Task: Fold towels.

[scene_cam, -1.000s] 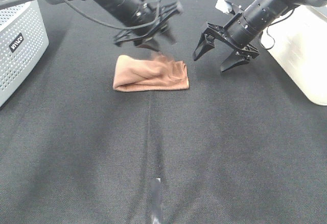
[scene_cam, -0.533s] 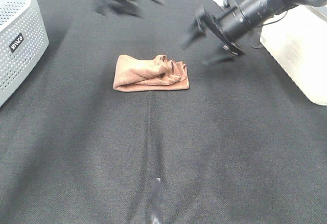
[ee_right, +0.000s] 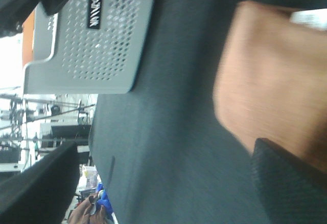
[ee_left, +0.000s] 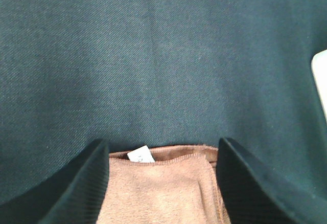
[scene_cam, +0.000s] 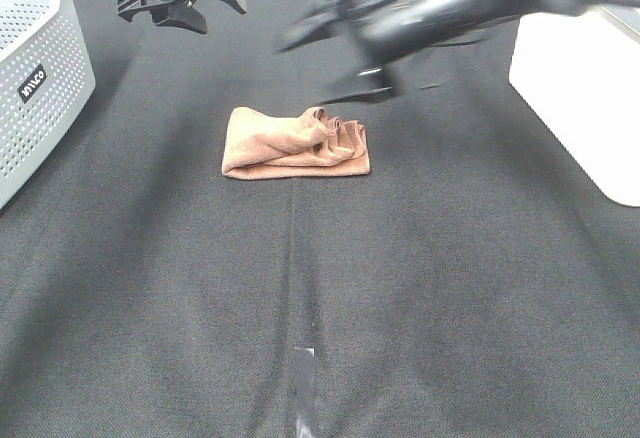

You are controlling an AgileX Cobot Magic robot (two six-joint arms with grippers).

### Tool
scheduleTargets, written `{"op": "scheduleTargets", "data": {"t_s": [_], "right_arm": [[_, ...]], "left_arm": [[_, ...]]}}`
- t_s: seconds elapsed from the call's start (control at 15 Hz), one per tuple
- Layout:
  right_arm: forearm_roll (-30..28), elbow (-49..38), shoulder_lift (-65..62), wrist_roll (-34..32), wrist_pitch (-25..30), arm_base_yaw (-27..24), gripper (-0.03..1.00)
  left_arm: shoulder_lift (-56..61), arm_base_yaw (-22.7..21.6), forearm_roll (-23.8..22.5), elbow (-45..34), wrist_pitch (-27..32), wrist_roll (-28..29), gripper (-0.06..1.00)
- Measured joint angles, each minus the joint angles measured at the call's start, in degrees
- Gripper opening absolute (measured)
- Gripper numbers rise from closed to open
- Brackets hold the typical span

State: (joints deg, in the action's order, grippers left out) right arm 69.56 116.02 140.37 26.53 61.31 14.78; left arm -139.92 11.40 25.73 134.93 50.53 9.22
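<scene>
The brown towel [scene_cam: 295,143] lies folded in a thick rectangle on the black cloth, rumpled at its right end. My left gripper [scene_cam: 185,3] hangs open far behind and to the left of it, holding nothing. In the left wrist view the towel [ee_left: 158,193] and its white tag [ee_left: 140,155] show between the open fingers [ee_left: 76,188]. My right gripper [scene_cam: 330,58] is a blurred shape just behind the towel, reaching across the middle, jaws spread. The right wrist view shows the towel [ee_right: 260,96] blurred, apart from the open gripper [ee_right: 166,150].
A grey perforated basket [scene_cam: 40,78] stands at the left edge and also shows in the right wrist view [ee_right: 97,35]. A white box [scene_cam: 580,88] stands at the right. A strip of tape [scene_cam: 305,378] lies on the cloth near the front.
My left gripper rose back to the far left. The right arm swung left across the middle, towards the towel.
</scene>
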Motion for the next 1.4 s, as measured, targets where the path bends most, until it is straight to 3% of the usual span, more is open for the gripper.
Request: {"op": "scheduleTargets", "data": {"t_s": [0.33, 0.53, 0.93, 1.13, 1.4], "right_arm": [[4.58, 0.0, 4.35, 3.04, -4.64, 2.12, 0.85], [3.5, 0.0, 6.19, 2.06, -4.64, 1.2, 0.85], [-3.15, 0.0, 6.02, -0.11, 0.4, -5.27, 0.85], [-8.65, 0.0, 2.46, -0.11, 1.6, -5.96, 0.85], [-19.08, 0.0, -6.53, -3.15, 5.56, -6.19, 0.85]], "left_arm": [[0.0, 0.0, -0.06, 0.0, 0.86, 0.0, 0.59], [0.0, 0.0, -0.06, 0.0, 0.86, 0.0, 0.59], [0.0, 0.0, -1.2, 0.0, 1.09, 0.0, 0.59], [0.0, 0.0, -1.26, 0.0, 1.95, 0.0, 0.59], [1.2, 0.0, -4.64, 0.0, 13.41, 0.0, 0.59]]}}
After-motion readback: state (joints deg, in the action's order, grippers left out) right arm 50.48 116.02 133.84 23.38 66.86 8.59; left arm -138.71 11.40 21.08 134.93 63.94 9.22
